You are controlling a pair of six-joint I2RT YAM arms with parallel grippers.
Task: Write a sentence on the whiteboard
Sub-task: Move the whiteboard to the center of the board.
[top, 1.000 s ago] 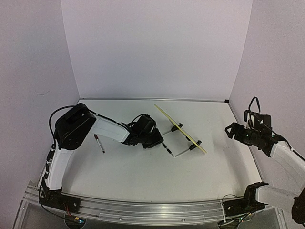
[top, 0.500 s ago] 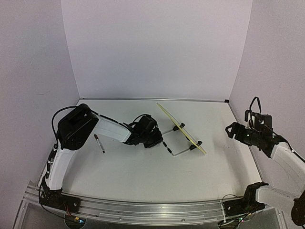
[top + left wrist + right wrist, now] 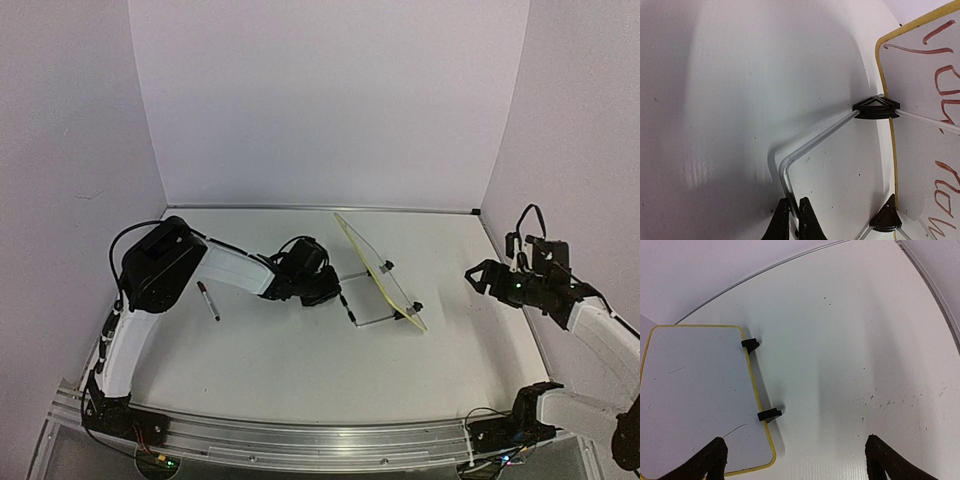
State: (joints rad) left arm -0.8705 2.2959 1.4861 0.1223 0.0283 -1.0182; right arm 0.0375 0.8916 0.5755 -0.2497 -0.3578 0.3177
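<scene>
1. Two tools differed: the left tool (image 3: 337, 295) (image 3: 794, 221) clenched the wire stand (image 3: 815, 142) at mid-frame.
2. Whiteboard (image 3: 380, 270) leaned tilted on the bench (image 3: 300, 370), just right of it.
3. Right tool (image 3: 480, 278) (image 3: 797, 460) hung released, well apart at right edge.

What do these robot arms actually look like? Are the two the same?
They look alike. The left arm and right arm have smooth white shells joined by bulky, rounded black joints. Thin black cables loop alongside. Each ends in a small black two-finger claw: the left pincer and right pincer. No markings show.
</scene>
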